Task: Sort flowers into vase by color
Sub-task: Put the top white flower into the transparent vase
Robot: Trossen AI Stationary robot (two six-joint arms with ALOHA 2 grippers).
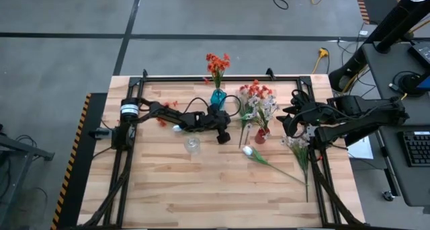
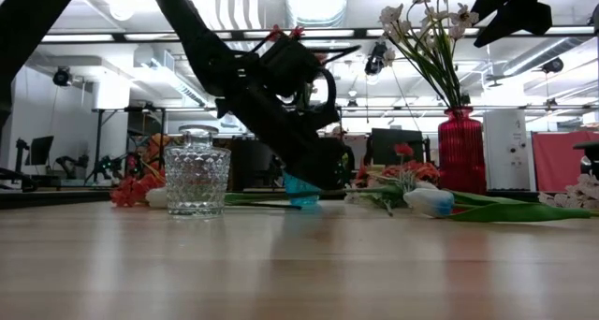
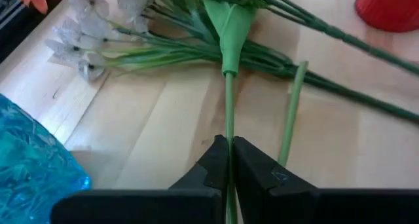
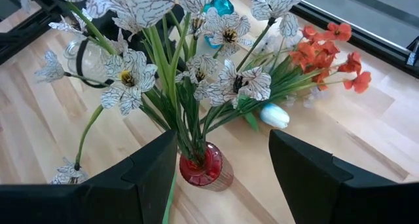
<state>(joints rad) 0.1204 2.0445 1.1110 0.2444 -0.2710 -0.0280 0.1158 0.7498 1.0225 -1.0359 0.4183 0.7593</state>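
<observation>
My left gripper (image 3: 229, 160) is low over the middle of the table (image 1: 224, 134), shut on a thin green flower stem (image 3: 228, 112). That stem leads to a green sheath (image 3: 229, 27) in a pile of pale and orange-red flowers (image 1: 253, 95) lying on the table. A blue vase (image 1: 217, 96) holds orange-red flowers (image 1: 216, 63). A red vase (image 1: 261, 135) holds white flowers (image 4: 196, 67). My right gripper (image 4: 222, 155) hangs open, high above the red vase (image 4: 203, 166). A white bud (image 1: 247, 150) on a long stem lies toward the near edge. My left gripper pinches the bare stem (image 3: 228, 142) between its two fingertips, a short way below the green sheath. The fingers slant down from the table's left side and lie along the stem. The stem's far end stays among the other stems on the table.
A clear cut-glass vase (image 1: 192, 144) stands just on the near side of my left arm. A loose green stem (image 3: 291, 112) lies beside the held one. Pale flowers (image 1: 299, 146) lie at the right edge under my right arm. Bare wood fills the near half of the table.
</observation>
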